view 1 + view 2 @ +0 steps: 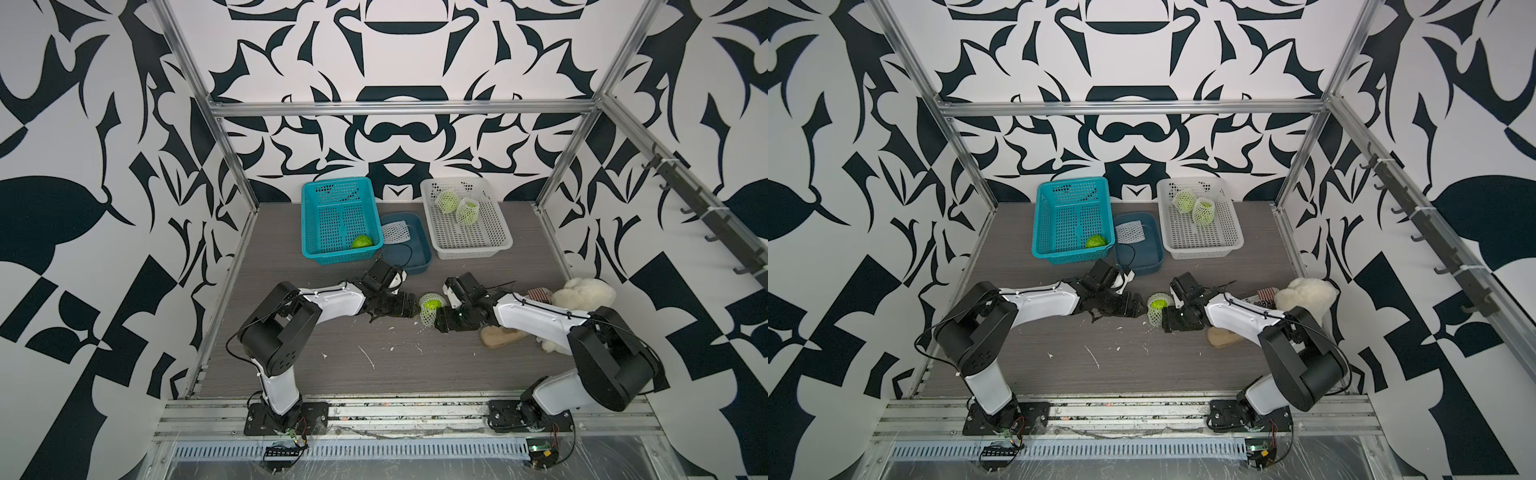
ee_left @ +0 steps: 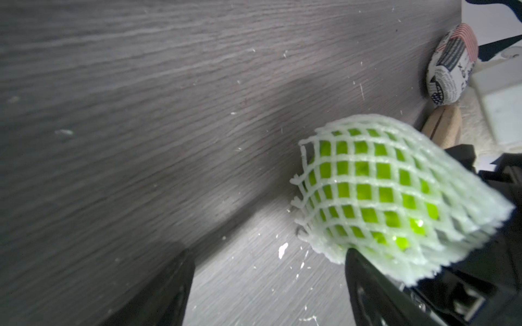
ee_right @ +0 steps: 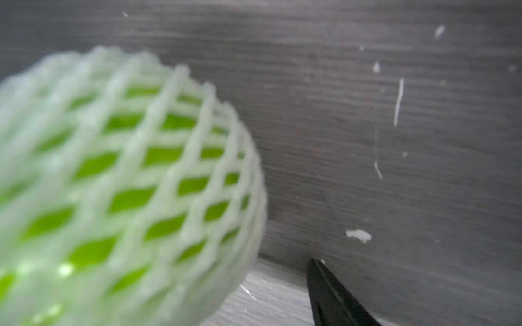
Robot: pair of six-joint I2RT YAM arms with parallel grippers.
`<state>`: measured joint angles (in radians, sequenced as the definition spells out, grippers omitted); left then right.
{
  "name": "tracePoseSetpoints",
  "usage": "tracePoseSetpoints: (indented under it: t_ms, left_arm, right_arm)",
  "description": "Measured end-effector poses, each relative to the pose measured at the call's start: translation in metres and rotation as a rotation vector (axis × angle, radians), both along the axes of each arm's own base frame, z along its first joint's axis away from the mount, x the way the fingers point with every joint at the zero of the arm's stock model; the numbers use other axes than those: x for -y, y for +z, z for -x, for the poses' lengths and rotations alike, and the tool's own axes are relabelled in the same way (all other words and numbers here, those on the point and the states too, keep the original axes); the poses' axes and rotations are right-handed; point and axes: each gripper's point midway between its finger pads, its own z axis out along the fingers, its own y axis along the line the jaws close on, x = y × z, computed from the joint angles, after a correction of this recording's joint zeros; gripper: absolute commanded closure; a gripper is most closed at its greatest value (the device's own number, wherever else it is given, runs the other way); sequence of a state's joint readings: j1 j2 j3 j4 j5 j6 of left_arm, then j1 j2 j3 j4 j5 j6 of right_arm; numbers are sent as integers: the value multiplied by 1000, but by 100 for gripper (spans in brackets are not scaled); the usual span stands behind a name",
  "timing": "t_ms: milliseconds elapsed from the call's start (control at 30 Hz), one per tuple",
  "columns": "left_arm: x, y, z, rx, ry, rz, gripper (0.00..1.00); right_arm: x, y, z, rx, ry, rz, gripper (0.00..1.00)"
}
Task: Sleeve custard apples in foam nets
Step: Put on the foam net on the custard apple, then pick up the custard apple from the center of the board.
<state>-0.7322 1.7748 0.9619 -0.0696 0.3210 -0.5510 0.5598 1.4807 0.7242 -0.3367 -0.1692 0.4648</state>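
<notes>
Custard apple [image 1: 432, 304], bright green, lies on its side at the middle of the grey tabletop [image 1: 332, 353], wrapped in a white foam net [image 1: 427, 318] whose diamond holes show green skin. The net's loose end flares toward the right hand [image 1: 441, 319]. The left hand [image 2: 269, 251] sits just beside the fruit with its two dark fingers spread wide, bare tabletop between them and one fingertip touching the net's edge. In the right wrist view the netted fruit fills much of the frame, and the single visible finger [image 3: 333, 296] stands clear of the mesh, so that hand is also apart, gripping nothing; its other finger is hidden. White foam scraps dot the tabletop nearby. Toward the back wall, a teal basket [image 1: 332, 183] holds one bare apple [image 1: 362, 242] in its near corner. Beside it a dark blue tray [image 1: 419, 266] carries a flat spare net [image 1: 395, 232]. A white basket [image 1: 507, 245] holds two netted apples [image 1: 447, 200] close together. A cream plush toy [image 1: 584, 293] rests behind the right arm.
</notes>
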Motion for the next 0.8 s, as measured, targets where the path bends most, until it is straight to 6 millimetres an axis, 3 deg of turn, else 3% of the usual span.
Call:
tracePoseSetpoints:
  t_ms: [200,433,667,800]
  left_arm:
    - [-2,0,-3,2,11,1,11]
    - [-15,2,-19,4,67,-1,8]
    - [-39,9,-32,17,156,-12,7]
    - [-44,13,-32,24,179,-3,7]
  right_arm:
    - [1,4,2,1,-3,-4,27]
    - [10,32,2,75,-8,5,15]
    - [3,45,-18,146,17,12,3]
    - [-6,44,-32,173,38,7,2]
